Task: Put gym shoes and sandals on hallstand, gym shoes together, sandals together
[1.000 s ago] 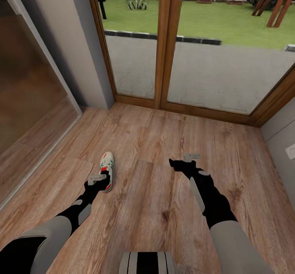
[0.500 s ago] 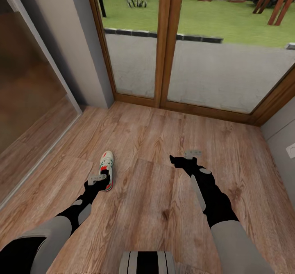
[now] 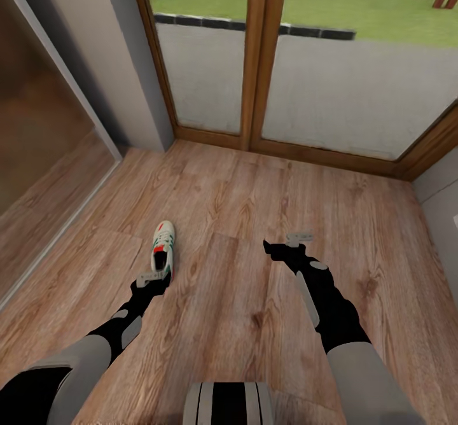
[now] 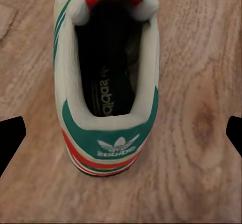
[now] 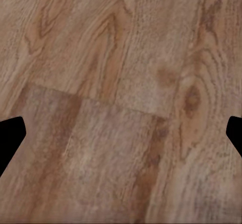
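Observation:
One cream-white gym shoe [image 3: 162, 249] with green stripes and red accents lies on the wood-plank corridor floor [image 3: 242, 215], toe pointing towards the doors. My left gripper [image 3: 151, 278] hovers open over its heel. In the left wrist view the shoe [image 4: 108, 83] is seen from above, heel nearest, with the gripper [image 4: 121, 138] fingertips wide apart on either side and not touching it. My right gripper [image 3: 290, 243] hangs open over bare floor, and the right wrist view [image 5: 121, 133] has nothing between its fingers. The other gym shoe, the sandals and the hallstand are out of view.
Wood-framed glass doors [image 3: 254, 62] close off the far end of the floor. A grey wall [image 3: 121, 62] and a glazed sliding panel [image 3: 38, 126] run along the left. Another grey wall [image 3: 439, 196] borders the right.
The whole view has shifted, with doors, floor and shoe sliding upward in the picture. The left gripper, which overlapped the shoe's opening, now sits over its heel. Both grippers stay open.

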You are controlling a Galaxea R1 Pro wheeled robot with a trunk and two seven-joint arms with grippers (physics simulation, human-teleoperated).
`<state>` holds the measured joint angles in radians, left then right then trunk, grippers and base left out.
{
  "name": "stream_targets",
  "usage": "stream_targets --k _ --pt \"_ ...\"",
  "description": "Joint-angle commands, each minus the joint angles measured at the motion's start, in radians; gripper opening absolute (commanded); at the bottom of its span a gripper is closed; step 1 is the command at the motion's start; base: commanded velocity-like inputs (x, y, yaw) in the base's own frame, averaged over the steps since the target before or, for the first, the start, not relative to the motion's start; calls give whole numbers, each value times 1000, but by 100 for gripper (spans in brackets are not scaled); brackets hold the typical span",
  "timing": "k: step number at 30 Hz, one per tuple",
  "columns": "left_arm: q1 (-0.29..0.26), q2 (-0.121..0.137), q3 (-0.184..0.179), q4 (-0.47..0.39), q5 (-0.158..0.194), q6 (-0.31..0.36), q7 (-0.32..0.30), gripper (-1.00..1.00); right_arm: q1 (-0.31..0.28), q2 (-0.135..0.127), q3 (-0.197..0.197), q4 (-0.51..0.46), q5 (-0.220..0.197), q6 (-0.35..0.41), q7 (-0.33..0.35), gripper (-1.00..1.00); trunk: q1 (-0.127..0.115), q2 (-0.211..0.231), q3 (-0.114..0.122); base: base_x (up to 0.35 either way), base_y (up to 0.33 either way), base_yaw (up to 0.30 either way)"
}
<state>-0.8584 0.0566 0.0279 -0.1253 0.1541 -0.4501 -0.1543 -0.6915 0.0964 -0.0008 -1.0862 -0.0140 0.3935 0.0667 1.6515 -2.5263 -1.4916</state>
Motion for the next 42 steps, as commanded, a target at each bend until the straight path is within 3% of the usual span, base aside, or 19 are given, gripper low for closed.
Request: stream_targets --k 1,22,37,42 --pt "-1 0 3 1 10 -1 -10 100 0 0 -1 -1 -1 5 2 100 0 -1 -6 0 0 0" --pt "-1 0 3 1 10 -2 -10 100 0 0 -1 -1 -1 5 3 100 10 -5 -122 0 0 0" --pt "-1 0 3 1 10 -2 -10 100 0 0 -1 -2 -1 5 2 100 10 -5 -140 5 0 0" --pt "-1 0 3 1 10 -2 -10 100 0 0 -1 -3 -1 5 2 100 10 -5 -140 270 0 0"
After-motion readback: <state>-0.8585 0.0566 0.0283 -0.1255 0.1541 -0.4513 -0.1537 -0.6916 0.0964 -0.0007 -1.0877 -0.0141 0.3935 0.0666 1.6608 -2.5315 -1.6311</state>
